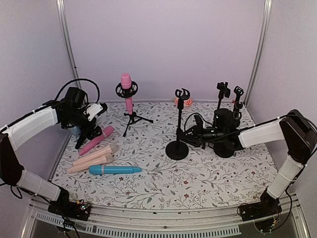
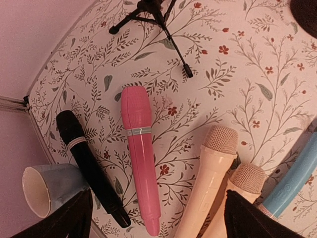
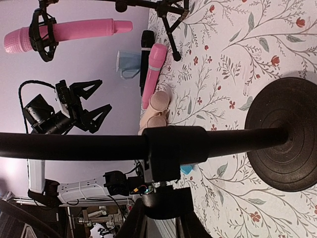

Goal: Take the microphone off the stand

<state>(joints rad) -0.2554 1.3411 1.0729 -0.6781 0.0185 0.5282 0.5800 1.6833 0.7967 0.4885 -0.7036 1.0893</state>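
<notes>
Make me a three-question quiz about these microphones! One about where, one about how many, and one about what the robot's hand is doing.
1. Where is the clipped-in pink microphone?
A. on the tripod stand
B. in a cup
C. on a round-base stand

2. How many microphones lie on the table?
A. three
B. five
C. eight

3. How is the left gripper?
A. open, holding nothing
B. shut on a blue microphone
C. shut on a cup

Answers:
1 A: the stand's holder grips it at the back.
2 B: one black, one pink, two peach, one blue.
3 A: its fingers stand wide apart above them.
</notes>
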